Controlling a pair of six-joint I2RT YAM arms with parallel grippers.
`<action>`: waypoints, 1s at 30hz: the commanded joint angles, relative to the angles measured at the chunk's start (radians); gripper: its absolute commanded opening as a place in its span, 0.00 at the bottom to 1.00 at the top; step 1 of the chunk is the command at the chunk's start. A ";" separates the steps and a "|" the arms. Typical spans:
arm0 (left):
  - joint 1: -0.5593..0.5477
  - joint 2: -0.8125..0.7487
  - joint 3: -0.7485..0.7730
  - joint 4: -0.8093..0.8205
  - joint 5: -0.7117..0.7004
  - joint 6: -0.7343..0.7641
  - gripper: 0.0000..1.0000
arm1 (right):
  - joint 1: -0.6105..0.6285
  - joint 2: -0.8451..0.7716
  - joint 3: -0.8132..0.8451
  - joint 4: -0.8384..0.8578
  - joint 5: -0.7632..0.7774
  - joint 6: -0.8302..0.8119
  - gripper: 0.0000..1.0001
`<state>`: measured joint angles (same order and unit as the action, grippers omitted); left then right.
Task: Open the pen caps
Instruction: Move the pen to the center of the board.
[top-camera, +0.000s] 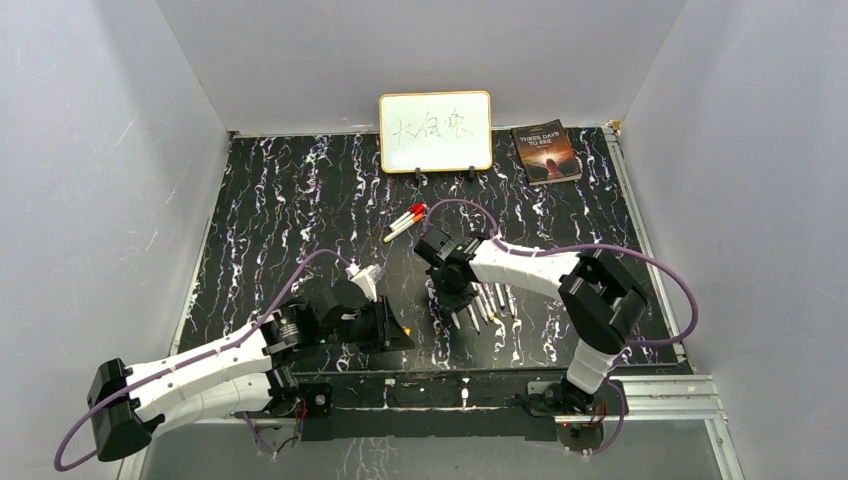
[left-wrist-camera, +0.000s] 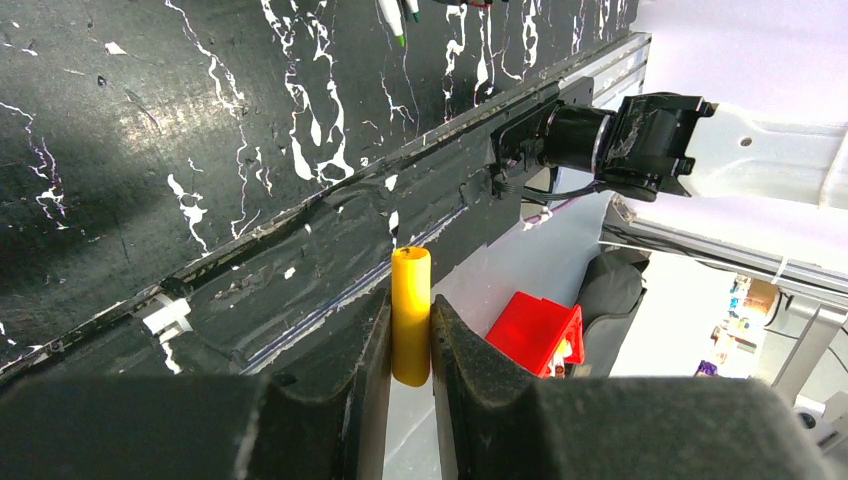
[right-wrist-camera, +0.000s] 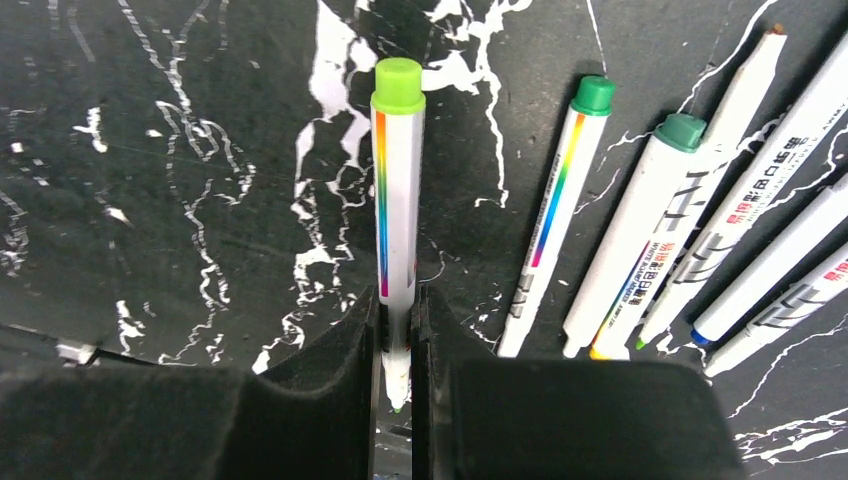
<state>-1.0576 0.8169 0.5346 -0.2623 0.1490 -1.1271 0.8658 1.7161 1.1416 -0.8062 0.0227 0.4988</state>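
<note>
in the left gripper (left-wrist-camera: 411, 306) sits a stubby, plain yellow cylindrical pen cap (left-wrist-camera: 410, 285).

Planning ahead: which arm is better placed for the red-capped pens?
Probably right: its end effector, holding an opened pen, is nearer those pens; the left end effector, farther, grips a yellow cap.

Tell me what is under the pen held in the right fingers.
Under the pen, only bare black marbled table shows; no other pen or cap lies beneath it. Its tip end sits between the right fingers, which cover whatever is below there.
</note>
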 joint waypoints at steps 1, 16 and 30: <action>-0.005 0.003 0.031 -0.010 0.005 0.004 0.19 | 0.002 0.017 -0.016 0.046 0.047 -0.002 0.00; -0.005 0.001 0.051 -0.031 -0.002 0.009 0.19 | -0.080 0.055 -0.065 0.034 0.130 -0.047 0.00; -0.005 0.021 0.078 -0.108 -0.046 0.004 0.19 | -0.154 0.000 -0.049 -0.010 0.162 -0.103 0.00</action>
<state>-1.0576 0.8253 0.5537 -0.2985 0.1318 -1.1271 0.7132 1.7512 1.1007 -0.7952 0.1322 0.4206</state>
